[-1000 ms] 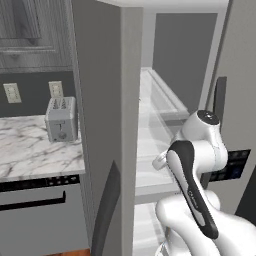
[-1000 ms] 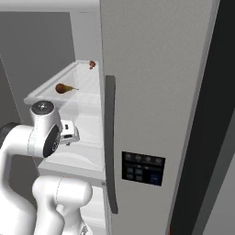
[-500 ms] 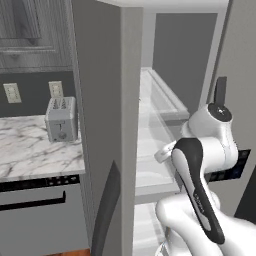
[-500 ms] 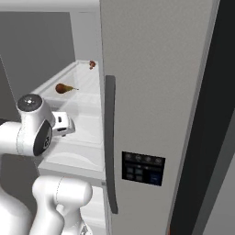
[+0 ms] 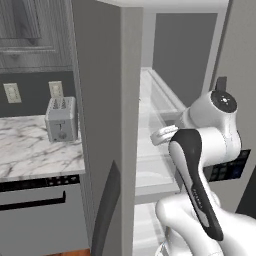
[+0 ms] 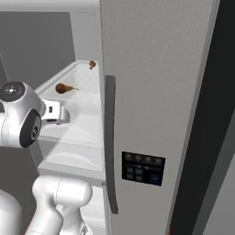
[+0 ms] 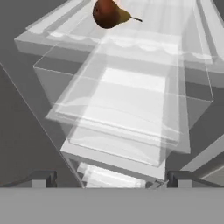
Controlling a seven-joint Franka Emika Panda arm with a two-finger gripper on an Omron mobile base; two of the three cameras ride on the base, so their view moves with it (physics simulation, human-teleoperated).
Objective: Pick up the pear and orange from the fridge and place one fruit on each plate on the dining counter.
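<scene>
Your hand (image 7: 112, 178) stands wide open and holds nothing; its two dark fingertips (image 7: 43, 178) sit well apart at the bottom of the hand view. Ahead of it and well off, the pear (image 7: 107, 13) lies on its side on a white shelf (image 6: 75, 98) of the open fridge (image 6: 156, 92). Farther back on that shelf sits another small reddish thing (image 6: 92, 64), too small to identify. Off to the hand's left, beyond the open door, a toaster (image 5: 61, 119) stands on the marble worktop (image 5: 25, 150).

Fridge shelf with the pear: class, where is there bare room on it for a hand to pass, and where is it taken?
The shelf is bare in front of the pear, towards the open hand, and between the pear and the small reddish fruit at the back. The pear takes the left edge.
</scene>
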